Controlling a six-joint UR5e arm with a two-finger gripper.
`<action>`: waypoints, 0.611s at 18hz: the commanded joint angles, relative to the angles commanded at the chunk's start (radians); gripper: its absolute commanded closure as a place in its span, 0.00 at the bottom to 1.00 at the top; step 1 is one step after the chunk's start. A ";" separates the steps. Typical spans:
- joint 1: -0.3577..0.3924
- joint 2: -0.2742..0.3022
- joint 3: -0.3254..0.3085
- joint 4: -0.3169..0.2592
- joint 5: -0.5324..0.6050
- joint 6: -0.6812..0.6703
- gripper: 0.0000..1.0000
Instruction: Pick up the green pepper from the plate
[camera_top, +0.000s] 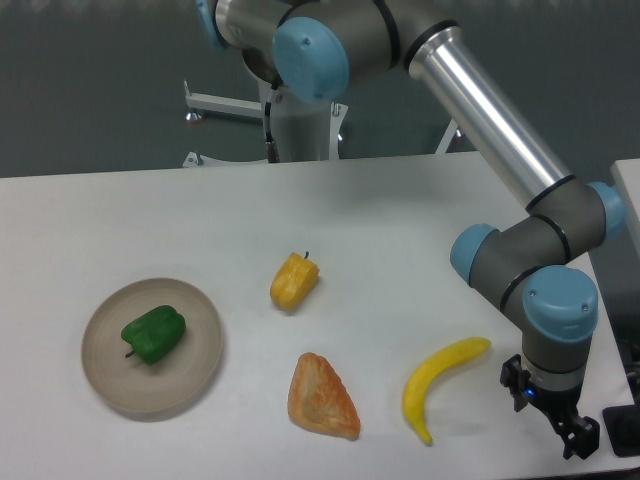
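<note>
Flanking plate (205, 372): yellow pepper (293, 282), croissant (322, 398)

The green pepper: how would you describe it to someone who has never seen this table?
Find the round beige plate at the white table's left side. The glossy, lumpy green pepper lies on it. It is the only green item; the yellow pepper lies off the plate.

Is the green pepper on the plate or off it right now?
On it. The green pepper lies inside the rim of the plate, left of centre, with the gripper far off at the table's right edge.
</note>
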 joint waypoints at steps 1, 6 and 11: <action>-0.002 0.002 -0.002 -0.002 0.000 0.000 0.00; -0.014 0.018 -0.040 0.002 -0.002 -0.015 0.00; -0.037 0.096 -0.139 0.006 -0.046 -0.107 0.00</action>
